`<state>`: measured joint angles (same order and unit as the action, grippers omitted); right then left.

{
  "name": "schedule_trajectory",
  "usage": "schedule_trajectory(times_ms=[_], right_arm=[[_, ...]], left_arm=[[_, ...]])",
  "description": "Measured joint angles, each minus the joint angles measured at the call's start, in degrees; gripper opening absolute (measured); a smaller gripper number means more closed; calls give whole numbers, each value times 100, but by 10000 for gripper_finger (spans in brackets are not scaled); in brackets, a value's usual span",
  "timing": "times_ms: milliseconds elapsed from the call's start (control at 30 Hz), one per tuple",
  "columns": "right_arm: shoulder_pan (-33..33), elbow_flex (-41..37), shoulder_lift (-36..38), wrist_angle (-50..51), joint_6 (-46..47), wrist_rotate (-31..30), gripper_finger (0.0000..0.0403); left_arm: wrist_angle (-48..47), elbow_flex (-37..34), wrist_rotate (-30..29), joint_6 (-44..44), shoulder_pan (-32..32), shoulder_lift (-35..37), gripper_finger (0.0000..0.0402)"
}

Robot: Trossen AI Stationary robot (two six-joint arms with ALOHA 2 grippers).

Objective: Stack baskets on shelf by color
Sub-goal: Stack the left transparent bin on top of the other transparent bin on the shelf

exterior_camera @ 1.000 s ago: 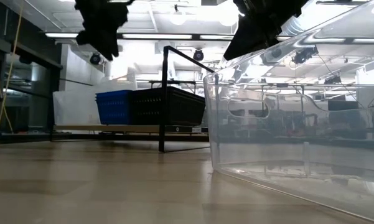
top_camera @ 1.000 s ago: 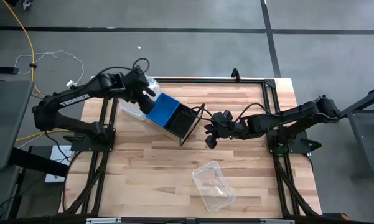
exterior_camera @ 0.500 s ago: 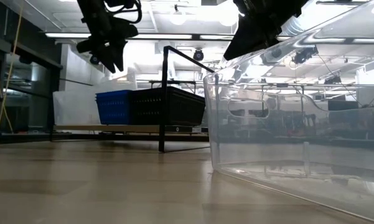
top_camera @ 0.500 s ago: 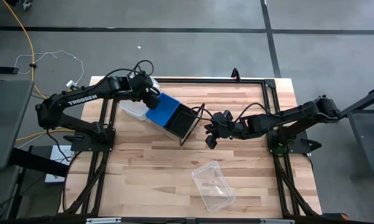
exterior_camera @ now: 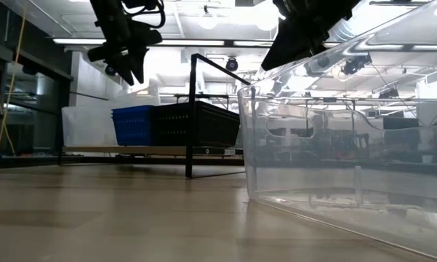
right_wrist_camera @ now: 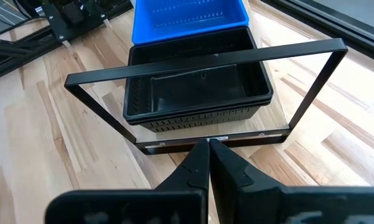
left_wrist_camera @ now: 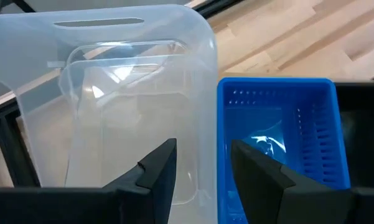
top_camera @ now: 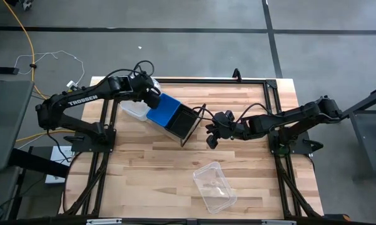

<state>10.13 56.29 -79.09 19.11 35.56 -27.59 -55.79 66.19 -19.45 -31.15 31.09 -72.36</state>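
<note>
Since a second ago the left gripper (top_camera: 151,92) has shifted slightly toward twelve o'clock, fingers parted (empty) over the clear baskets (left_wrist_camera: 121,106); right gripper (top_camera: 211,136) waits, closed.

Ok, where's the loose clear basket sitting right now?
In the high view the loose clear basket lies alone on the table's near-right part, well apart from the shelf and below the right gripper.

Butcher-block wood tabletop (top_camera: 238,181) in a black metal frame. Grey concrete floor (top_camera: 188,53) with dark seam lines, yellow cable (top_camera: 30,39) and white cable (top_camera: 56,57) past the tabletop's left far corner. Bright ceiling light strips (exterior_camera: 203,41), dark wall panels (exterior_camera: 22,80) at left.
</note>
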Motion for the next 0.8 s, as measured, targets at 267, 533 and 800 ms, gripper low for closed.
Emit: schedule_trajectory(times_ms=[267, 533, 800], right_arm=[[0, 0, 0, 0, 1, 4, 0], [0, 0, 0, 0, 1, 9, 0], [0, 0, 0, 0, 18, 39, 0]], left_arm=[[97, -136, -20, -86, 0, 2, 138], [416, -722, 230, -322, 0, 0, 138], [678, -1019, 201, -425, 15, -2, 138]])
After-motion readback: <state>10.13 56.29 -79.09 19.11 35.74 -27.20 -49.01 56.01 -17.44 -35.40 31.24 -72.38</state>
